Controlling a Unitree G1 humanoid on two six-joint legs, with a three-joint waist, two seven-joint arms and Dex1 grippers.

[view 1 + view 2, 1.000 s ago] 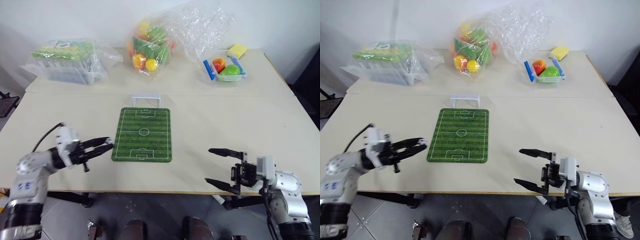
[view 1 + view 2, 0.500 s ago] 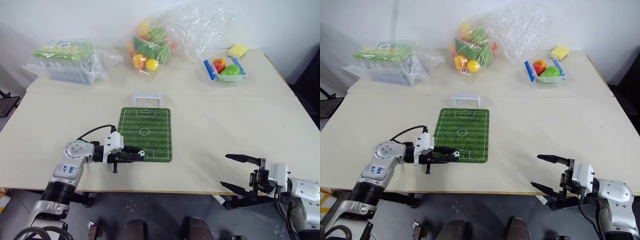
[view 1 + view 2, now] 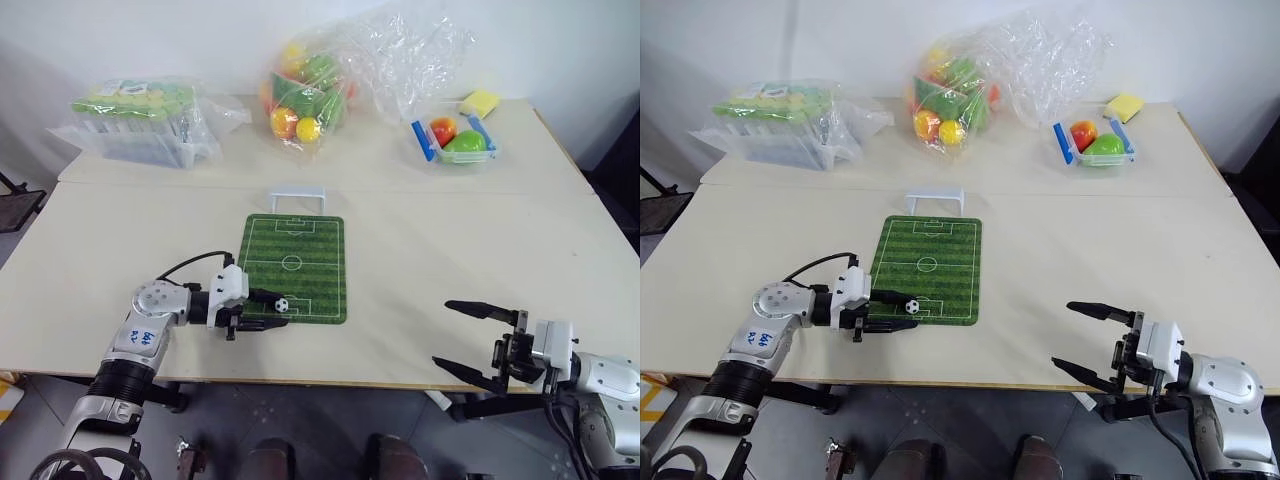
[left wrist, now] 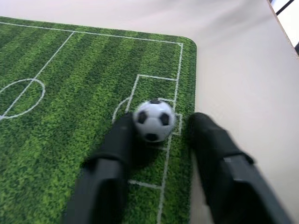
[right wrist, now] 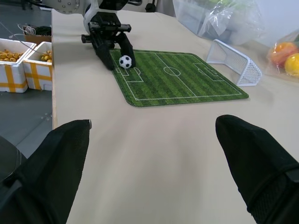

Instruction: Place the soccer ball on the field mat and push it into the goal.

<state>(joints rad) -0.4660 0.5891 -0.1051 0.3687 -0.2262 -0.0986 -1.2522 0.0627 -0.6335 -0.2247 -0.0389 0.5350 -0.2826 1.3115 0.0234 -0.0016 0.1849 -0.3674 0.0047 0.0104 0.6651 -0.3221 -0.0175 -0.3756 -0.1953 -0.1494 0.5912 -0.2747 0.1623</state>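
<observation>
Left gripper (image 4: 159, 140) jaws stood apart, ball (image 4: 154, 120) between them touching one finger; withdrawal could nudge it off the mat (image 4: 70, 93), away from the goal (image 3: 297, 199).

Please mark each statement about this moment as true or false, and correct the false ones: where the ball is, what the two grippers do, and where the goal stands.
1. The soccer ball lies on the field mat, in the penalty box at the near end. True.
2. The left gripper is clamped shut on the ball. False: its jaws are apart; the ball touches one finger and a gap shows to the other.
3. The goal stands at the mat's far end, away from the ball. True.
4. The right gripper holds a toy fruit. False: it is open and empty, near the table's front edge.
5. The ball is already inside the goal. False: it sits at the opposite end of the mat.
</observation>
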